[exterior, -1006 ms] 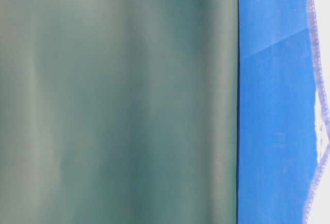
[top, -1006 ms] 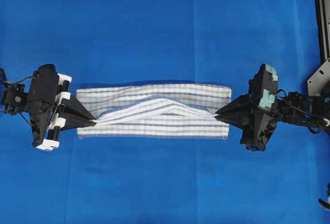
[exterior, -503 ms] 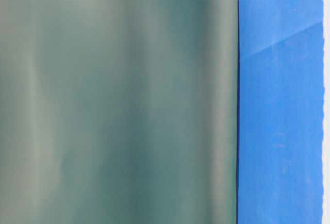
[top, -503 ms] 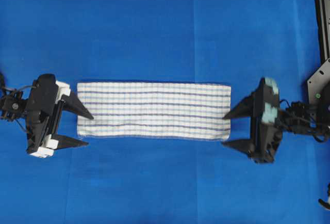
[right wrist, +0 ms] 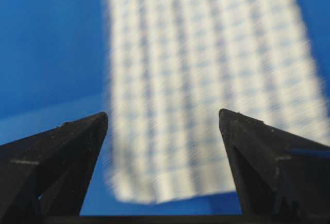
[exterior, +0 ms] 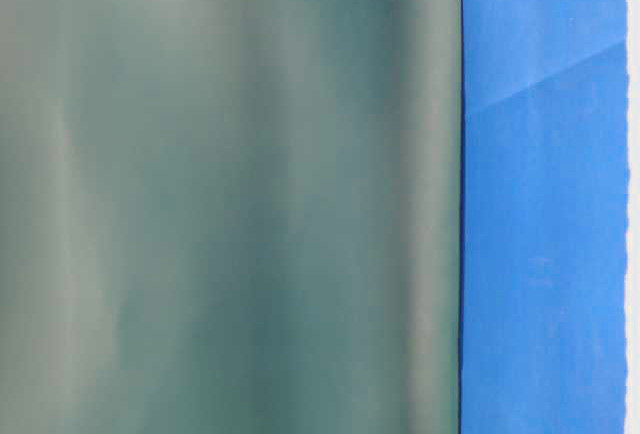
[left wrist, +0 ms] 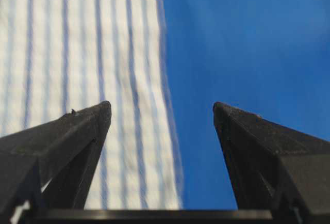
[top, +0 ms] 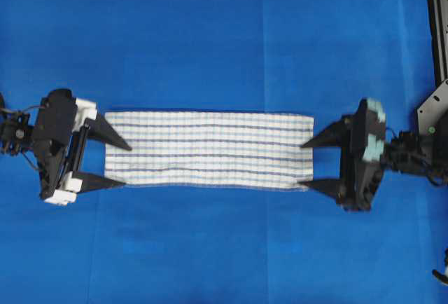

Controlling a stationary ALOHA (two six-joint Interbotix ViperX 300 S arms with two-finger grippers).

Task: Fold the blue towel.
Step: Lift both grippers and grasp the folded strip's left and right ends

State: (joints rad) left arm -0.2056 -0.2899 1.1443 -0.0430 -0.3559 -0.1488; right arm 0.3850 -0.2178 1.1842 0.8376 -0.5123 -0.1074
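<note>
The blue towel (top: 210, 150) lies flat on the table as a long, narrow striped band running left to right. My left gripper (top: 127, 166) is open at the towel's left end, its fingertips reaching over that edge's near half with nothing held. My right gripper (top: 301, 164) is open at the right end, its fingertips reaching just over that edge. The left wrist view has the towel (left wrist: 103, 53) stretching away behind the left finger of the open gripper (left wrist: 161, 110). The right wrist view shows the blurred towel (right wrist: 206, 79) beyond the open gripper (right wrist: 163, 118).
A plain blue table covering (top: 210, 38) spreads under everything. A black metal frame (top: 437, 24) stands at the right edge. The table-level view is mostly filled by a blurred grey-green surface (exterior: 230, 194), with a strip of the blue covering (exterior: 540, 204) beside it.
Both grippers were shut on the towel's ends, holding a layer raised along the middle. They have opened and let go, and the towel now lies flat.
</note>
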